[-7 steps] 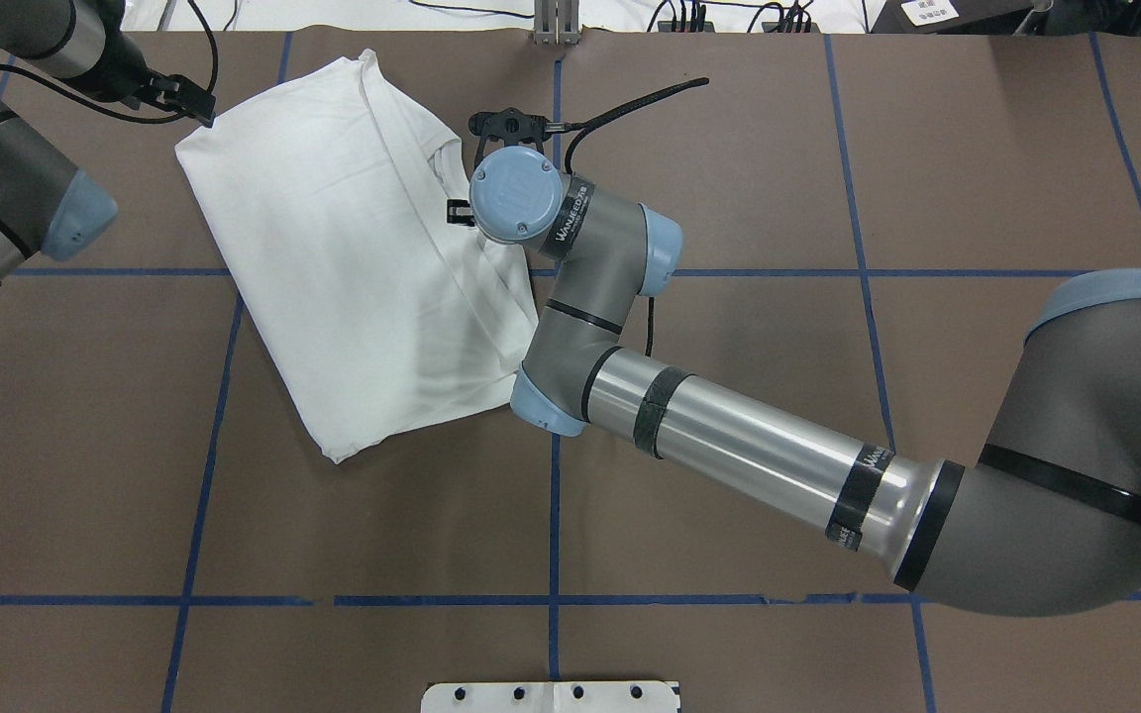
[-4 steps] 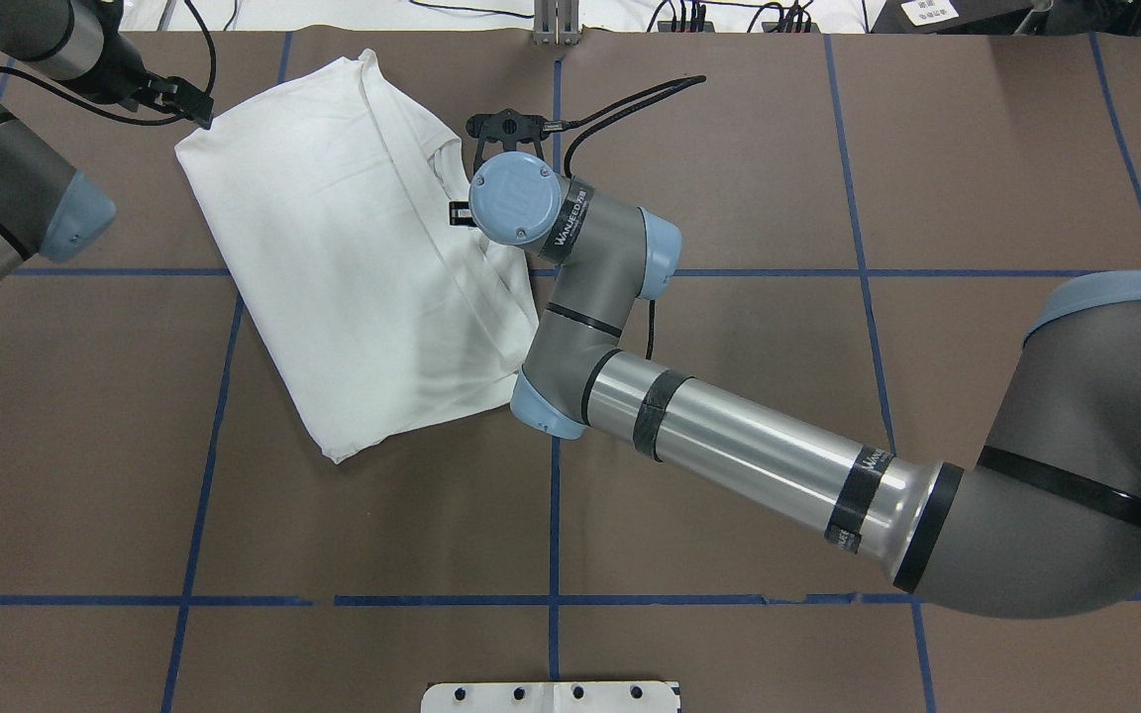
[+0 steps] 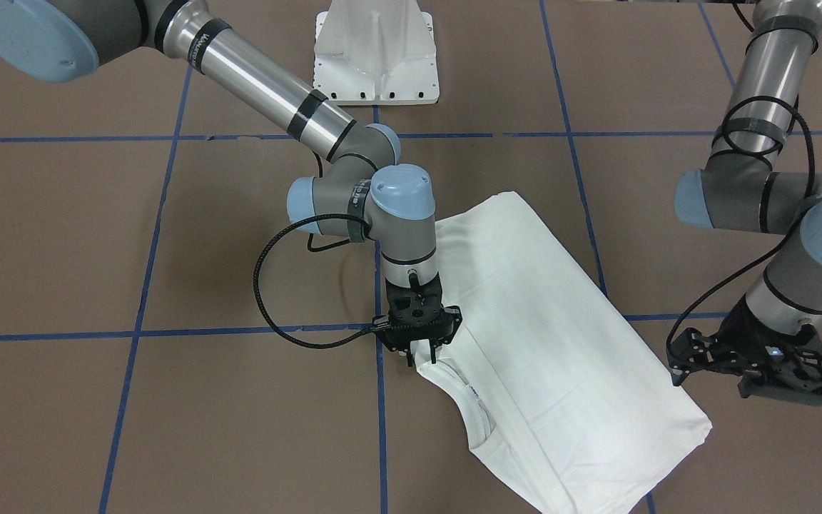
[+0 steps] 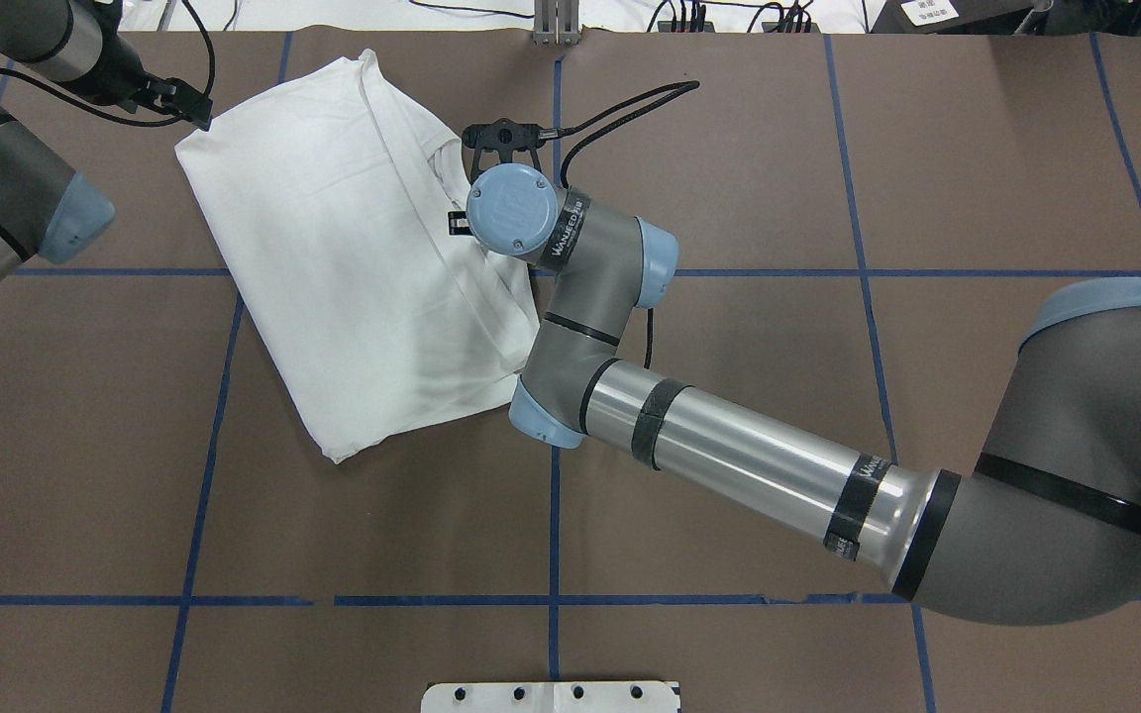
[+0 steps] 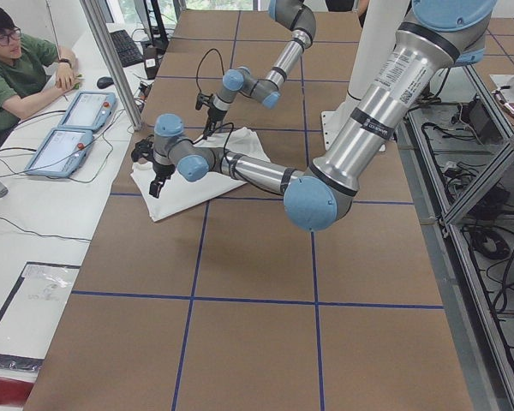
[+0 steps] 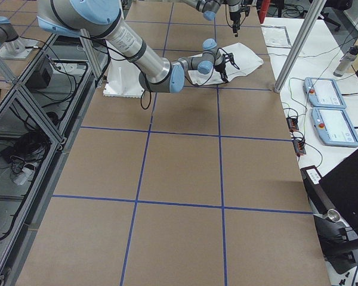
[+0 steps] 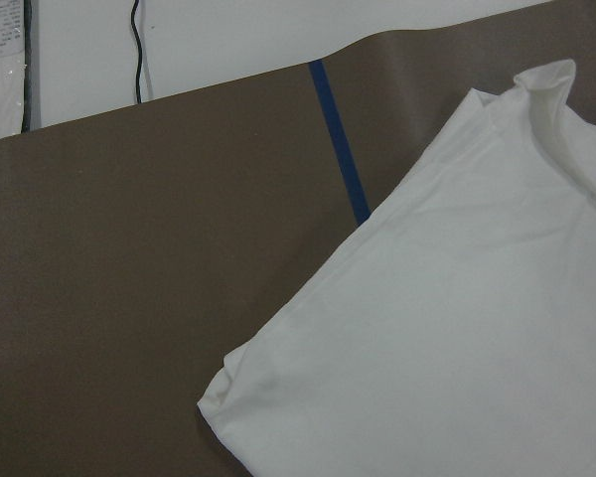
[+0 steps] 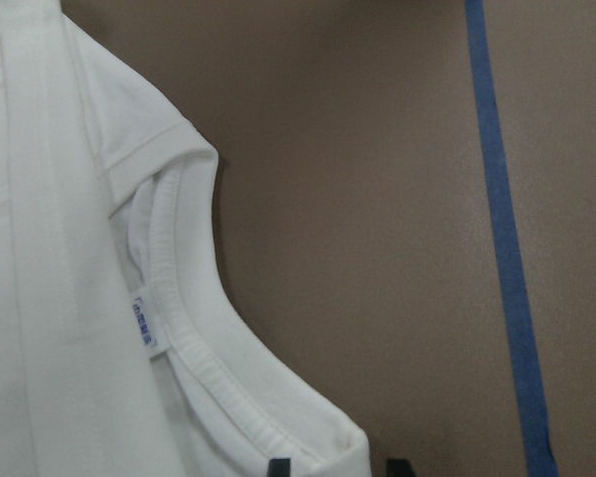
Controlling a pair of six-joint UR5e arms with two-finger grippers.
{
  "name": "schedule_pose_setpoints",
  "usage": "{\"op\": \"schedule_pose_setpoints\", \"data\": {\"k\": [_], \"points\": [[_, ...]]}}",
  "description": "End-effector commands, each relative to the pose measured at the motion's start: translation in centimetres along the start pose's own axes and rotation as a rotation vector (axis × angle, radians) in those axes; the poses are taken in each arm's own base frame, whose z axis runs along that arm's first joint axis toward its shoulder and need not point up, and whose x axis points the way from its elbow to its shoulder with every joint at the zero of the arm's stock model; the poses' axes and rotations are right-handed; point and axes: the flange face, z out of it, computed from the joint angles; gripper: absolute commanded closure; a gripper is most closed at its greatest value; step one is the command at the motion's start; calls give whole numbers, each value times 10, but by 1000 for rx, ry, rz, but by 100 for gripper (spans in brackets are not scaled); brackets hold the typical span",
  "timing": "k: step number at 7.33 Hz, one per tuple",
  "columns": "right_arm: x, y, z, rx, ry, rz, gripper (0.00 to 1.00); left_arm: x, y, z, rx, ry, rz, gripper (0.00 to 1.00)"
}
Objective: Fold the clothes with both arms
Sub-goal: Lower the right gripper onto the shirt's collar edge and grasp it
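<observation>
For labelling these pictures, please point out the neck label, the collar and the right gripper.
neck label (image 8: 143, 324): right wrist view, its middle.
collar (image 8: 184, 298): right wrist view, ribbed band.
right gripper (image 3: 422, 359): front-facing view, between fingertips.

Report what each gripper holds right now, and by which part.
Nothing is clearly held. The right gripper stands open astride a shoulder corner of the T-shirt, beside the collar. The left gripper sits beside another corner, whether open or shut unclear.

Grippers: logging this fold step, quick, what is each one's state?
Left gripper: cannot be told; at a corner of the T-shirt.
Right gripper: open, astride the T-shirt edge.
</observation>
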Motion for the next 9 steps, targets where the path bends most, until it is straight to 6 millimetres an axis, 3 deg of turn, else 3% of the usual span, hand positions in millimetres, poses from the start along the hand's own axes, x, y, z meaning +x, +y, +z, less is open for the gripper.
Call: {"op": "schedule_pose_setpoints", "data": {"k": [1, 2, 4, 5, 6, 7, 9], "points": [[0, 2, 1, 0, 1, -2, 81, 0, 0, 0, 0, 0, 0, 0], [0, 1, 0, 1, 0, -1, 100, 0, 0, 0, 0, 0, 0, 0], [-1, -3, -3, -7, 3, -23, 100, 0, 0, 0, 0, 0, 0, 0], [-7, -7, -14, -16, 23, -24, 100, 0, 0, 0, 0, 0, 0, 0], [-5, -6, -43, -23, 31, -29, 100, 0, 0, 0, 0, 0, 0, 0], [23, 19, -61, -29, 17, -28, 100, 0, 0, 0, 0, 0, 2, 0], [67, 64, -79, -52, 28, -43, 100, 0, 0, 0, -1, 1, 2, 0]]}}
